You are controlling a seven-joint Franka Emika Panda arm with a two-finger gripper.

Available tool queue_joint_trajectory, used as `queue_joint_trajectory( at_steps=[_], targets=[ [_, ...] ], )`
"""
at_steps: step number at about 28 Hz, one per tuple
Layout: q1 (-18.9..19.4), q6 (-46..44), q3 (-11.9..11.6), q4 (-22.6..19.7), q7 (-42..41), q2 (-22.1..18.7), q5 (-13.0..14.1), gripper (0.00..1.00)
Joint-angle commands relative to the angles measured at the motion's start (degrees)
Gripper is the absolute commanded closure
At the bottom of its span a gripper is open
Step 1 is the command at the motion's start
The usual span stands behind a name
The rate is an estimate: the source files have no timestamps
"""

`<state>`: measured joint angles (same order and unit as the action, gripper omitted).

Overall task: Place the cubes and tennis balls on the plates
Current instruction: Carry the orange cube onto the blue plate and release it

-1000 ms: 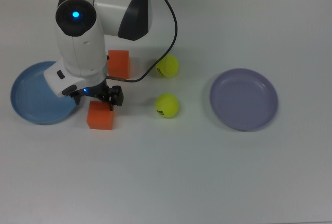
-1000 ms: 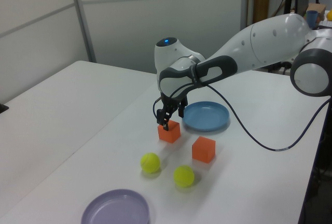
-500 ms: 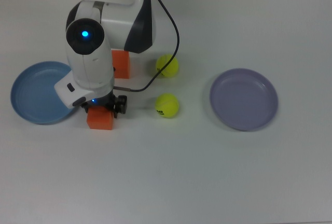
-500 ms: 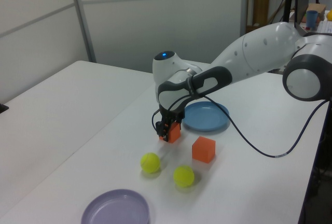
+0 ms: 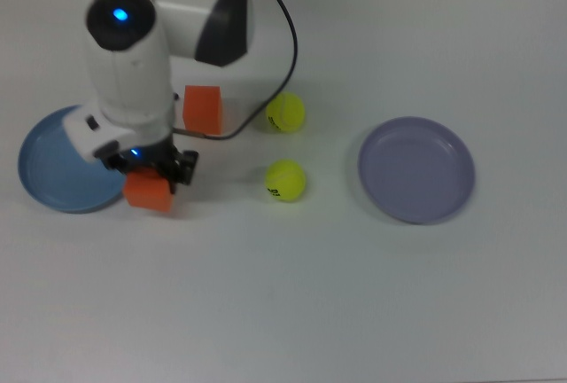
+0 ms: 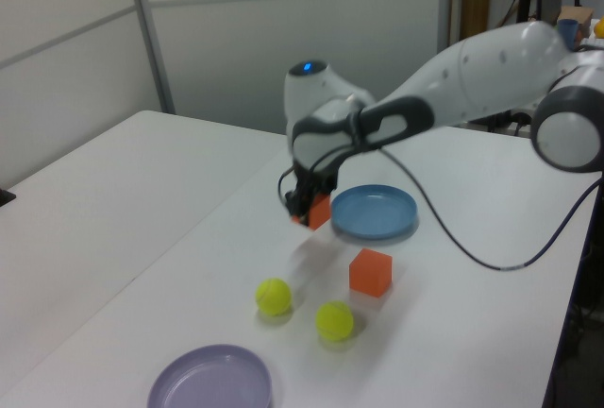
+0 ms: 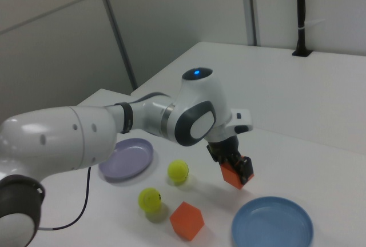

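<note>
Now the tool [image 7: 233,164] is clamped on one matte orange-red cube [image 7: 235,175], holding it clear of the white tabletop [image 5: 354,294]; the right view shows the cube tilted, with open air under it. Just beside the tool, on the top view's left, lies the round light blue rimmed plate [image 5: 49,166], with nothing on it, and the lift seems meant to get the cube over that raised rim rather than push it against the edge. Behind the tool, near its cable, the second orange-red cube [image 5: 203,109] sits flat on the tabletop. Farther off on the top view's right rest the two fuzzy yellow-green tennis balls [image 5: 285,112] [image 5: 286,180], close together but apart. Well beyond them is the pale lavender plate [image 5: 415,169], also bare. By my reading the task is at its first carry, with three things waiting. The grip looks secure, though the tilt suggests the cube may land on an edge if released high.
</note>
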<state>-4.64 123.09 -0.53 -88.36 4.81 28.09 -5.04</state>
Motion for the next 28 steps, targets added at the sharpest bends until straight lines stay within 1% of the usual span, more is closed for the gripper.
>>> queue_joint_trajectory(
  at_steps=[1,7,10,14,16,18,19,20,25,28],
  targets=[
    [-4.05,-5.49,-0.26,-1.81,-5.06,-3.92,1.17,0.53],
    [-8.44,-5.32,-0.61,-3.30,-6.12,-2.78,0.29,0.52],
    [-8.63,-3.83,-0.61,-3.39,-5.78,-1.20,0.20,0.51],
    [-9.24,-1.37,-0.61,-4.45,-5.60,-0.49,0.03,0.48],
    [-9.33,-0.40,-0.61,-4.88,-5.60,-0.40,0.03,0.41],
    [-9.42,-0.40,-0.61,-5.15,-5.60,-0.40,0.11,0.19],
    [-9.42,-0.49,-0.61,-5.15,-5.42,-0.49,0.11,0.05],
    [-9.42,-0.57,-0.61,-5.15,-5.42,-0.58,0.20,0.00],
    [-9.51,-1.62,-0.70,-4.80,-5.60,-1.72,0.20,0.00],
    [-10.56,-3.91,-0.52,-4.54,-6.12,-4.61,1.08,0.00]
  ],
)
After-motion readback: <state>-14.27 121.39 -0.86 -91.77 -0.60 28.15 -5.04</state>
